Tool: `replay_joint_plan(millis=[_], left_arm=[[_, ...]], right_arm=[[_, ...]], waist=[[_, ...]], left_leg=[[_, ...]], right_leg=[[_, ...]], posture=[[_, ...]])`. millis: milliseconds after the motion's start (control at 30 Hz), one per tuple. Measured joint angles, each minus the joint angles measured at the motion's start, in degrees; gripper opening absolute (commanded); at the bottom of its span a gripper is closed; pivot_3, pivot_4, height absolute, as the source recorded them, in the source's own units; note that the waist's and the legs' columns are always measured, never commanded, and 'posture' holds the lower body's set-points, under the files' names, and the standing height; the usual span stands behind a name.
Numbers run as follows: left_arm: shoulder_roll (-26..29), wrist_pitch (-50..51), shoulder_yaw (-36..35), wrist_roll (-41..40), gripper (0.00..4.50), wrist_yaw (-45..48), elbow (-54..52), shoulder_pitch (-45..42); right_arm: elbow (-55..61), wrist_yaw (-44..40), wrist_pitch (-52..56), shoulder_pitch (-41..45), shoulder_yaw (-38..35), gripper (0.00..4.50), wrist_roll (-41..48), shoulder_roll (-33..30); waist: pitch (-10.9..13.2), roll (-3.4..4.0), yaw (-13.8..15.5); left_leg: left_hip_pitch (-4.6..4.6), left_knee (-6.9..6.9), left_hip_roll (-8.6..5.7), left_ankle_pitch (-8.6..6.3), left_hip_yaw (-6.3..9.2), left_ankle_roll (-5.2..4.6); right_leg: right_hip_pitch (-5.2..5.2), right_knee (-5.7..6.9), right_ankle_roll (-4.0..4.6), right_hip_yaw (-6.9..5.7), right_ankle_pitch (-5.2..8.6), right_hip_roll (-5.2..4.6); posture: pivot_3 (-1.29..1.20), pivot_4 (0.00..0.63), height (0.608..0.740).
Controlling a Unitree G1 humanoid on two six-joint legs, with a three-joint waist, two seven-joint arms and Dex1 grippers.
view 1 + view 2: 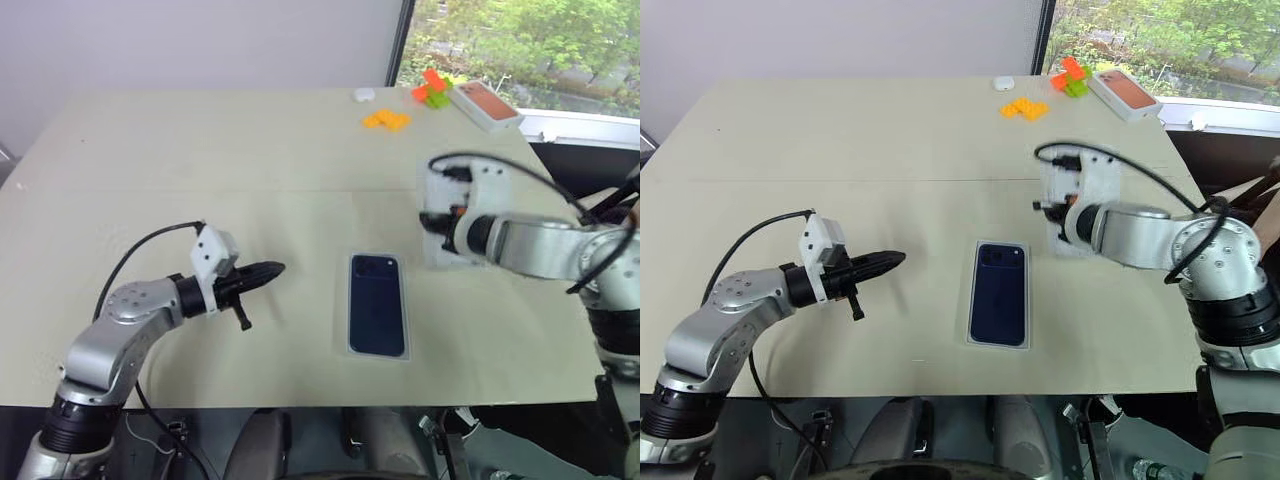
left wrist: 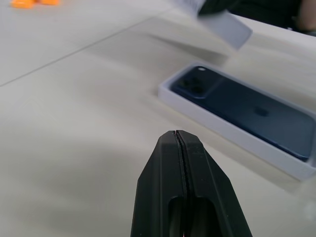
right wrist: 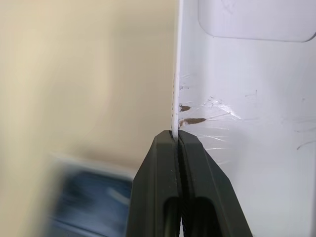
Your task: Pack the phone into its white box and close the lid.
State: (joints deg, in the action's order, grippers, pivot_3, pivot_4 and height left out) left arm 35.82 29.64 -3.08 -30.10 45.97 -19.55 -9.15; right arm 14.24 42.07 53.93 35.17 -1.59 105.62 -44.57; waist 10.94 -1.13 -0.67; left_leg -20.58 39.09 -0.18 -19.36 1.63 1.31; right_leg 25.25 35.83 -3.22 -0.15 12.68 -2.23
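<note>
Your right tool [image 3: 177, 140] pinched the lid's [image 3: 247, 123] edge above the beige tabletop [image 1: 200, 200], hiding it in head views, left tool [image 2: 180, 140] was pressed together, and the phone [image 1: 377, 304] lay in the white box [image 2: 232, 129] between the arms.

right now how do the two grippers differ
The left gripper is shut on nothing and hovers low over the table, left of the phone. The right gripper is shut on the lid, pinching its wall, raised right of the white box. Both have black fingers.
</note>
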Motion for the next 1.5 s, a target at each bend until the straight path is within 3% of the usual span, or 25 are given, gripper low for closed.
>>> replay_joint_plan(millis=[233, 333, 400, 567, 667, 933, 1300, 1400, 1500], left_arm=[[1.4, -2.3, -2.4, 1.2, 0.0, 0.4, 4.4, -0.3], [1.4, -2.7, -2.4, 1.3, 0.0, 0.9, 5.4, -0.8], [1.3, -2.7, -2.3, 1.3, 0.0, 1.3, 5.4, -1.2], [1.2, -2.7, -2.3, 1.3, 0.0, 2.0, 5.4, -1.7], [1.2, -2.7, -2.3, 1.3, 0.0, 2.5, 5.5, -1.7], [0.2, -2.7, -0.4, 1.5, 0.0, 3.2, 5.4, -2.3], [-2.7, -2.2, 4.0, 1.8, 0.0, 3.1, 2.9, -3.1], [-2.8, -1.7, 4.4, 1.8, 0.0, 3.0, 2.7, -3.1], [-3.0, -1.5, 4.5, 1.8, 0.0, 2.9, 2.6, -3.1]], right_arm=[[7.1, -8.9, -4.3, -6.4, -8.0, 0.03, 5.6, 20.3], [12.6, -9.2, -7.1, -12.1, -6.0, 0.03, 5.7, 29.6], [15.9, -10.1, -8.1, -16.1, -2.4, 0.03, 5.8, 32.2], [18.4, -10.2, -9.2, -24.1, 3.3, 0.03, 5.9, 31.1], [17.7, -10.3, -8.6, -25.7, 3.5, 0.03, 5.9, 28.8], [17.2, -9.3, -9.2, -30.7, 3.7, 0.03, 5.9, 30.0], [16.0, -11.4, -6.8, -30.9, 3.3, 0.03, 6.2, 25.6], [14.6, -12.6, -5.6, -29.9, 2.7, 0.97, 6.4, 23.4], [13.3, -13.1, -4.9, -29.9, 2.2, 2.44, 6.4, 22.5]], waist=[[0.0, 0.01, 0.1], [0.0, 0.03, 0.1], [0.0, 0.05, -0.1], [0.0, 0.03, -0.1], [0.0, 0.03, -0.1], [0.0, 0.03, -0.1], [0.0, 0.02, -0.1], [0.0, 0.02, -0.1], [0.0, 0.02, -0.1]], left_leg=[[-0.05, -0.02, -0.05, -0.03, -0.02, -0.06], [-0.11, -0.03, -0.07, -0.04, 0.0, -0.06], [-0.16, -0.03, -0.09, -0.04, -0.02, -0.06], [-0.12, 0.01, -0.13, -0.03, -0.04, -0.06], [-0.08, 0.02, -0.12, -0.03, -0.05, -0.05], [0.03, 0.03, -0.07, -0.03, -0.05, -0.05], [0.07, 0.04, -0.11, -0.03, -0.08, -0.05], [0.09, 0.04, -0.1, -0.03, -0.06, -0.06], [0.09, 0.05, -0.08, -0.03, -0.06, -0.05]], right_leg=[[0.08, 0.1, 0.01, 0.0, -0.01, -0.28], [0.15, 0.1, 0.01, 0.0, -0.01, -0.33], [0.18, 0.1, 0.01, 0.0, -0.01, -0.38], [0.17, 0.1, 0.01, 0.0, -0.01, -0.42], [0.15, 0.12, 0.02, 0.0, -0.01, -0.38], [0.11, 0.22, 0.02, 0.02, 0.0, -0.28], [0.05, 0.2, 0.01, 0.03, 0.0, -0.29], [0.04, 0.21, 0.01, 0.03, 0.0, -0.24], [0.04, 0.22, 0.01, 0.03, 0.0, -0.21]], posture=[[0.0, 0.15, 0.74], [0.0, 0.15, 0.74], [0.0, 0.15, 0.74], [0.0, 0.15, 0.74], [0.0, 0.15, 0.74], [0.0, 0.15, 0.74], [0.0, 0.15, 0.74], [0.0, 0.15, 0.74], [0.0, 0.15, 0.74]])
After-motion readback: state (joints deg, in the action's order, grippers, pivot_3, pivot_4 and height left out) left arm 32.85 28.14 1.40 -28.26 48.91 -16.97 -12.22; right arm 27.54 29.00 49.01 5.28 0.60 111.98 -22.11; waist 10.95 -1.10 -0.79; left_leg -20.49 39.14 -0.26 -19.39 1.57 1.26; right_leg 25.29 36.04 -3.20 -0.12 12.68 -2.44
